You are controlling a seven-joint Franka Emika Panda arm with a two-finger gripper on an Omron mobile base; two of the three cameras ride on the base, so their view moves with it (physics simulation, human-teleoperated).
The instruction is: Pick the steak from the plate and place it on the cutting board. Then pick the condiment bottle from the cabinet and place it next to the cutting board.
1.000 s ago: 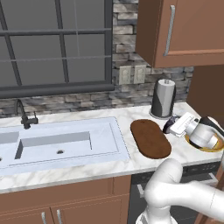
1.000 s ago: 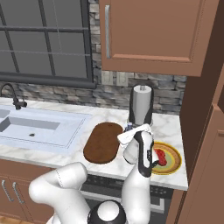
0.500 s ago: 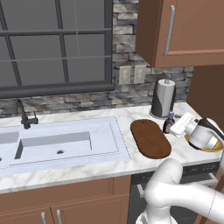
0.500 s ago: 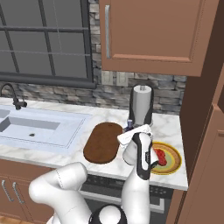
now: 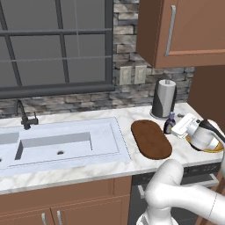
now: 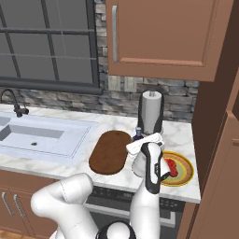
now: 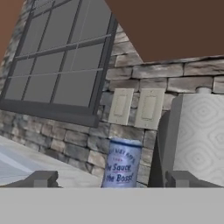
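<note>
The condiment bottle [image 7: 121, 162], blue-capped with a light label, stands upright on the counter between the cutting board [image 5: 151, 138] and the paper towel roll [image 5: 163, 99]. My gripper [image 7: 111, 180] is open, one fingertip [image 7: 41, 179] on each side of the bottle and clear of it. From the right base view, the bottle [image 6: 138, 135] stands just beyond the dark oval cutting board [image 6: 110, 151]. The red steak [image 6: 171, 167] lies on the yellow-rimmed plate [image 6: 186, 176], right of my arm. The cabinet [image 6: 158, 32] hangs above with its door closed.
The paper towel roll [image 7: 199, 135] stands close to the bottle's right in the hand view. Two wall outlets [image 7: 131, 107] sit behind on the stone wall. A sink [image 5: 57, 143] with a dark faucet [image 5: 24, 116] takes up the counter's left. A tall brown panel [image 6: 219, 116] bounds the right.
The gripper's fingers have spread apart and let go of the bottle, which stays standing on the counter. The arm has hardly moved.
</note>
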